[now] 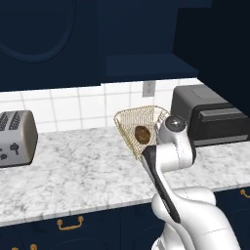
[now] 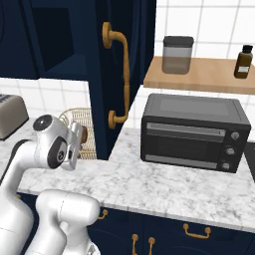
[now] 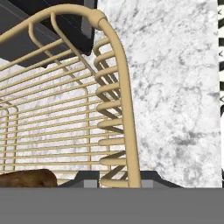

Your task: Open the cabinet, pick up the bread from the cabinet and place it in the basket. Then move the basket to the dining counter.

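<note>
One bread [image 1: 142,133] lies inside the basket [image 1: 128,128], a golden wire one standing on the marbled tabletop [image 1: 83,171] near the tiled back wall. In the hand view the bread [image 3: 27,179] shows as a brown lump at the lower left, inside the basket [image 3: 124,109], whose thick rim runs from the top down to the bottom edge. The end effector [image 3: 119,180] sits at that rim, its dark fingertips [image 3: 85,179] on either side of the wire and drawn narrow, apparently pinching the basket's edge, though the contact itself is cut off at the bottom. From the right base view the white arm's wrist reaches to the basket [image 2: 79,119], just left of the open cabinet door [image 2: 107,74] with its brass handle [image 2: 122,74]. A black toaster oven [image 2: 194,132] stands on the tabletop to the right, under a wooden shelf [image 2: 199,74] carrying a jar [image 2: 178,55] and a small brown bottle [image 2: 243,61]. A silver toaster [image 1: 17,137] stands well to the left.
</note>
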